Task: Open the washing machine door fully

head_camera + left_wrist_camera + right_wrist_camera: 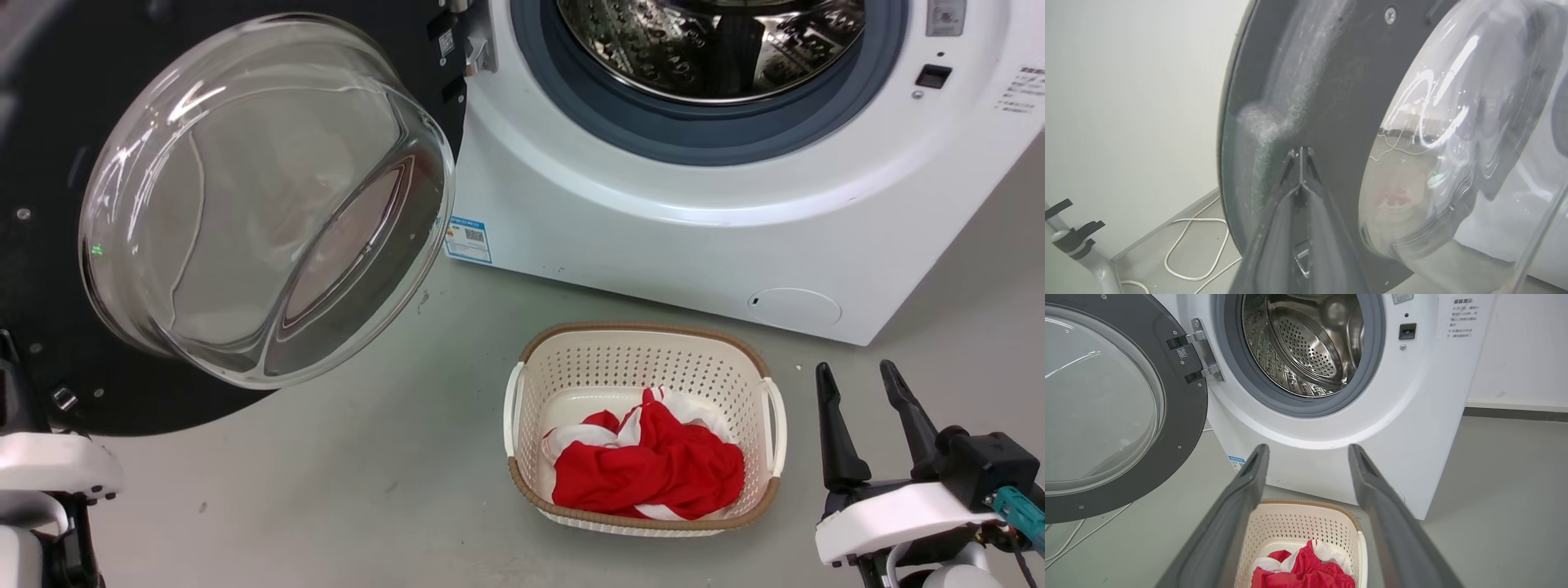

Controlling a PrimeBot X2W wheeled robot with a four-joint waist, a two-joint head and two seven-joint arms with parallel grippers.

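The washing machine door (33, 269), a black disc with a bulging glass bowl (261, 196), stands swung out to the left of the washing machine (653, 237) on its hinge (1202, 355). The steel drum (1306, 343) lies exposed behind the grey gasket. In the left wrist view my left gripper (1300, 152) is shut, fingertips together against the door's dark inner face (1339, 102), just above the latch, with nothing between them. My right gripper (859, 377) hangs open at the lower right, apart from the door, over the floor beside the basket; its fingers (1257, 465) frame the machine front.
A cream laundry basket (645, 343) holding a red and white cloth (653, 465) sits on the grey floor before the machine. A white cable (1184, 245) loops on the floor behind the door by the wall. A grey stand (1081, 245) is at far left.
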